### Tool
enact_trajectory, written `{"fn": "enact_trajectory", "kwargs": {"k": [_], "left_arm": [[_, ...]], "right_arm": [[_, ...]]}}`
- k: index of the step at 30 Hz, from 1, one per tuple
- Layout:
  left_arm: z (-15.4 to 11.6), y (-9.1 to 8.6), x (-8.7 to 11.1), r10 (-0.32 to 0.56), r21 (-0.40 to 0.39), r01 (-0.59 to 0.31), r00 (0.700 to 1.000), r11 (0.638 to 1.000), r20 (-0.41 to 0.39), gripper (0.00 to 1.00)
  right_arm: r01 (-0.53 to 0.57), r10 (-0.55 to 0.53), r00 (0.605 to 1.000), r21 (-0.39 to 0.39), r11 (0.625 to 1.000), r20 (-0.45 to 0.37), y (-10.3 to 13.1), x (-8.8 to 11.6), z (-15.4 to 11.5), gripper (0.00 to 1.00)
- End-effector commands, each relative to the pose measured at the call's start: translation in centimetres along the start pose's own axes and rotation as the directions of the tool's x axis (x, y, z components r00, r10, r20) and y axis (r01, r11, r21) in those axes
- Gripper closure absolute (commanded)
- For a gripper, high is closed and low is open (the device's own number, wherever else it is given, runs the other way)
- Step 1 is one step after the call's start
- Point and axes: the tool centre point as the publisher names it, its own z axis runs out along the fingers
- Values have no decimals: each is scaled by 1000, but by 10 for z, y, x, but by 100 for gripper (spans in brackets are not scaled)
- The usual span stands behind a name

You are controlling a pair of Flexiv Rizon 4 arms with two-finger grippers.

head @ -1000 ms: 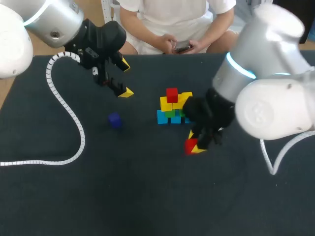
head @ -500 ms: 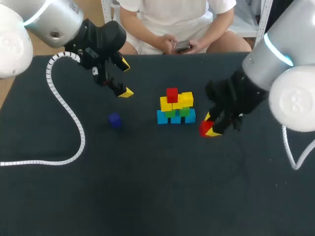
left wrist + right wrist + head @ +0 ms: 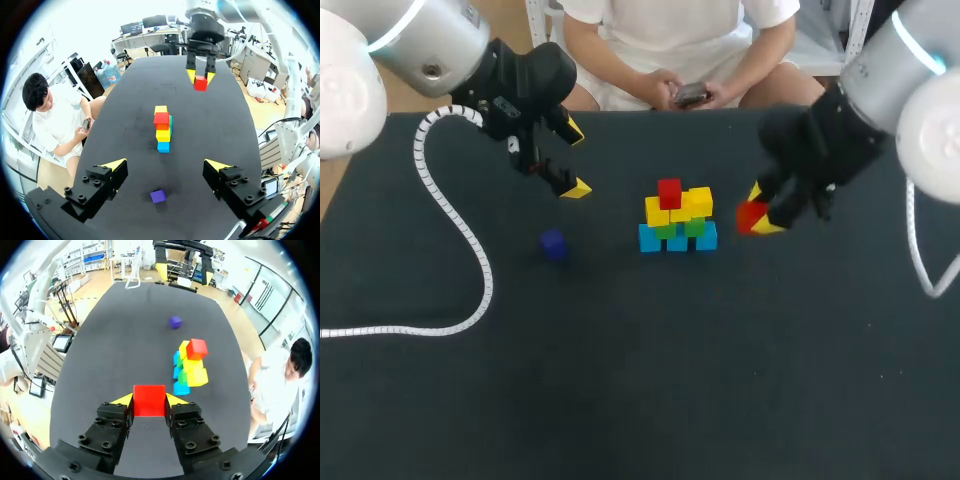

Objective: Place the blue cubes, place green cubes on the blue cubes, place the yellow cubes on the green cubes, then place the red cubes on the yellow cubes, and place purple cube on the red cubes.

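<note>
Currently your right tool (image 3: 757, 217) is clamped on a red cube (image 3: 750, 216), held clear beside the stack (image 3: 677, 218), probably bound for its bare yellow cube (image 3: 699, 201). Your left tool (image 3: 576, 160) hangs, fingers apart, near the purple cube (image 3: 554, 244), likely saved for last.

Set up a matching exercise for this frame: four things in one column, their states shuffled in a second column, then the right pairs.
Things:
1. purple cube
2. left gripper
3. right gripper
4. blue cubes

States:
a. open, holding nothing
b. shut on a red cube
c. lying alone, apart from the stack
d. bottom layer of the stack

Pairs: 1-c, 2-a, 3-b, 4-d
</note>
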Motion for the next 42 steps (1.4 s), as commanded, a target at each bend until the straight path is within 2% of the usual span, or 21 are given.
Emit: {"fn": "enact_trajectory", "kwargs": {"k": [1, 13, 35, 38, 42], "left_arm": [[-1, 1, 1, 2, 2, -2, 1000, 1000, 2, 0], [-1, 1, 1, 2, 2, -2, 1000, 1000, 2, 0], [-1, 1, 1, 2, 2, -2, 1000, 1000, 2, 0], [-1, 1, 1, 2, 2, -2, 1000, 1000, 2, 0], [-1, 1, 1, 2, 2, -2, 1000, 1000, 2, 0]], "right_arm": [[15, -16, 999, -32, 999, -34, -14, -10, -5, 100], [42, -47, 996, -66, 997, -81, -28, -27, -7, 100], [39, -44, 997, -68, 997, -68, -29, -27, -7, 100], [43, -48, 996, -62, 997, -69, -29, -28, -8, 89], [55, -60, 994, -57, 997, -90, -29, -33, -10, 87]]}}
